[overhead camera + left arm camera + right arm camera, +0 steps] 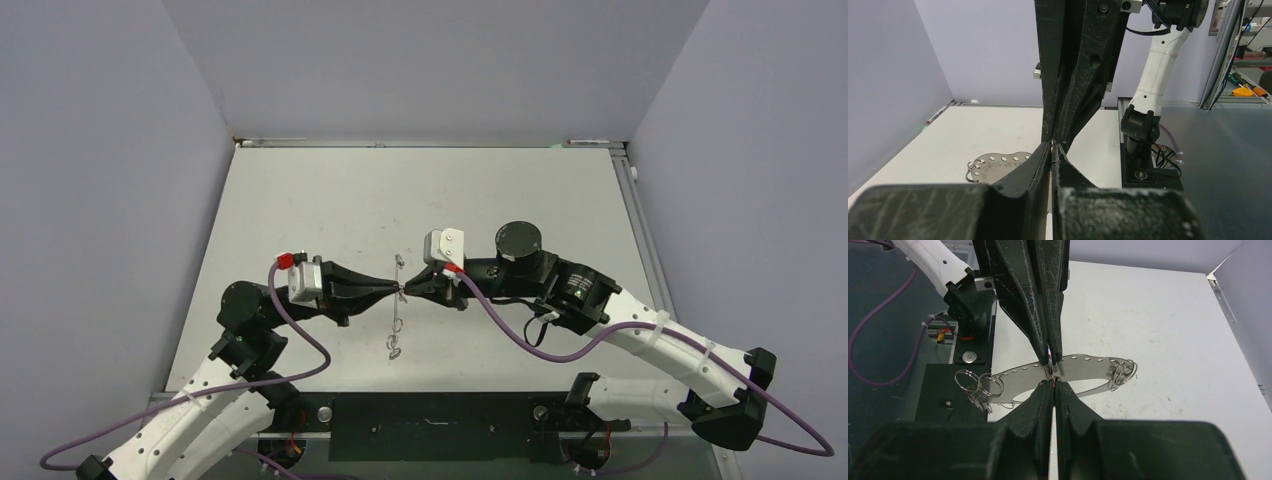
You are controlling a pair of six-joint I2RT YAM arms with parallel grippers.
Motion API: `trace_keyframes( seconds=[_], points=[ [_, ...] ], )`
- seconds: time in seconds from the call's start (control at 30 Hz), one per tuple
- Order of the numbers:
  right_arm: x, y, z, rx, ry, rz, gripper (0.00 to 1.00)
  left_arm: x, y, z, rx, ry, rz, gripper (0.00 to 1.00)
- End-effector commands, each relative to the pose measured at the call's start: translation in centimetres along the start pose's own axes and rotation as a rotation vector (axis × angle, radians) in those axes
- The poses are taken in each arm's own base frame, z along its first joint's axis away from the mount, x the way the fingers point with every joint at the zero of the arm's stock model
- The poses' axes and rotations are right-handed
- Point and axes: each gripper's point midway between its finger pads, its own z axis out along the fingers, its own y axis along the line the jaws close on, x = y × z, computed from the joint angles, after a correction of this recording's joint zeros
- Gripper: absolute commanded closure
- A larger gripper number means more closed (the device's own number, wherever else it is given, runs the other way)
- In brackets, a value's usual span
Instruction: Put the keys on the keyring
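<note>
The black right claw is clenched on a small metal piece in front of the flat, silver, hole-punched oval keyring, whose band runs out to both sides of it. The black left claw meets it tip to tip, pinched tight on something too small to tell.
</note>
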Motion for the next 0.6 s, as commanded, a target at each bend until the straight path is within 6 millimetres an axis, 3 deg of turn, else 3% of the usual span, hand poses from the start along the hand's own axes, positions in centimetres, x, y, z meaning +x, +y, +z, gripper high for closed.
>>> trace_keyframes(
  seconds=[0.0, 0.57],
  points=[
    [-1.8, 0.2, 0.1, -0.024, -0.075, -0.016, 0.95, -2.0, -0.2, 0.2, 0.010, -0.064, 0.053, 1.00],
    [-2.8, 0.2, -0.5, -0.032, -0.059, -0.042, 0.95, -1.7, -2.3, 0.1, 0.137, -0.060, 0.044, 1.00]
  ],
)
